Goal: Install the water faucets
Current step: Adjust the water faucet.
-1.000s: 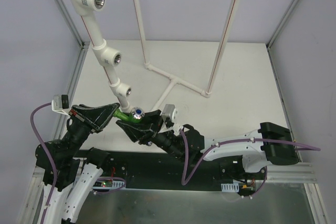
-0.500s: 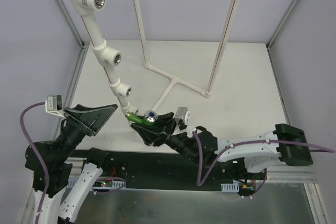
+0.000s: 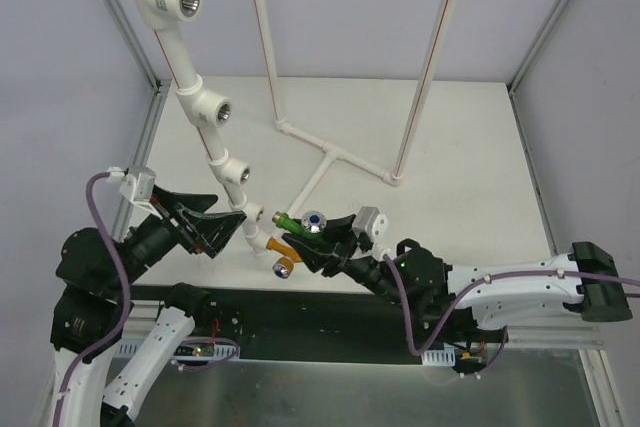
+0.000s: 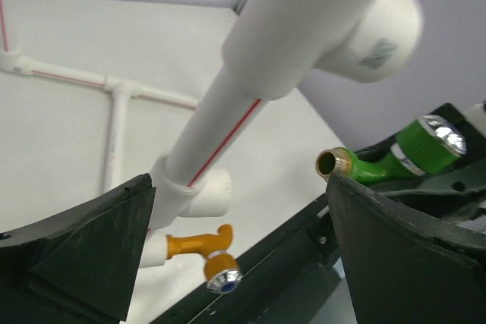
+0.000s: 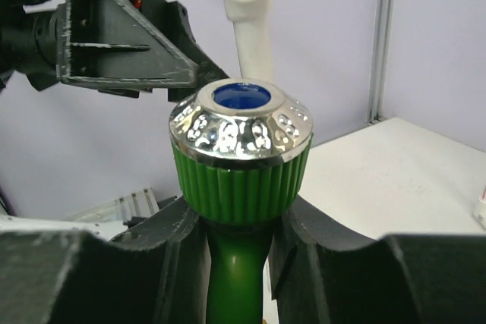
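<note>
Inspector: Status of left gripper (image 3: 228, 219)?
Clerk: Stands wide open just left of the lowest tee (image 3: 250, 217), grips nothing.
Inspector: Right gripper (image 3: 318, 235)?
Clerk: Clamps green faucet (image 3: 290, 219) just right of that tee, brass end toward it, apart.
Inspector: Orange faucet (image 3: 279, 247)?
Clerk: Sits in that tee's outlet, silver end down.
</note>
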Robot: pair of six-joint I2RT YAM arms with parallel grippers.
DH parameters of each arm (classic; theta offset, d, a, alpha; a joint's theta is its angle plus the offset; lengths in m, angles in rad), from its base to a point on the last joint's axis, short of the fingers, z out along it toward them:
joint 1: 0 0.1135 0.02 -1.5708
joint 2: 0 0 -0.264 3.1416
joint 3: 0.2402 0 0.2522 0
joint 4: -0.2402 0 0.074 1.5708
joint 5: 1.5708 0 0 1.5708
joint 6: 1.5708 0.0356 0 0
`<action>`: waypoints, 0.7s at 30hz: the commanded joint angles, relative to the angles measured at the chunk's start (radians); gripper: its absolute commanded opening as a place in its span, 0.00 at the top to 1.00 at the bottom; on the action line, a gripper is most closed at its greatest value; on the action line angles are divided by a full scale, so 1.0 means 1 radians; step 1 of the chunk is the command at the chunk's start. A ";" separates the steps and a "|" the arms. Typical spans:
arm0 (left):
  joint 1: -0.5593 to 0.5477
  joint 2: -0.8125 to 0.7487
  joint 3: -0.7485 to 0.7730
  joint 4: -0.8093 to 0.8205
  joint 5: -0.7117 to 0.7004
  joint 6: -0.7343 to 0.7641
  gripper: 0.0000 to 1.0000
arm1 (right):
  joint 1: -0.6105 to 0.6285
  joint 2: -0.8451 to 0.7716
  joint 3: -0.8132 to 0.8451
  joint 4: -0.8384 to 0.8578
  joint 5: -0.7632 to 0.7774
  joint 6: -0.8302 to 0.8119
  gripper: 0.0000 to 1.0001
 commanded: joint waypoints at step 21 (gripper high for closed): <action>-0.003 0.179 -0.138 0.371 0.042 0.115 0.33 | -0.103 0.071 0.047 -0.131 -0.100 0.031 1.00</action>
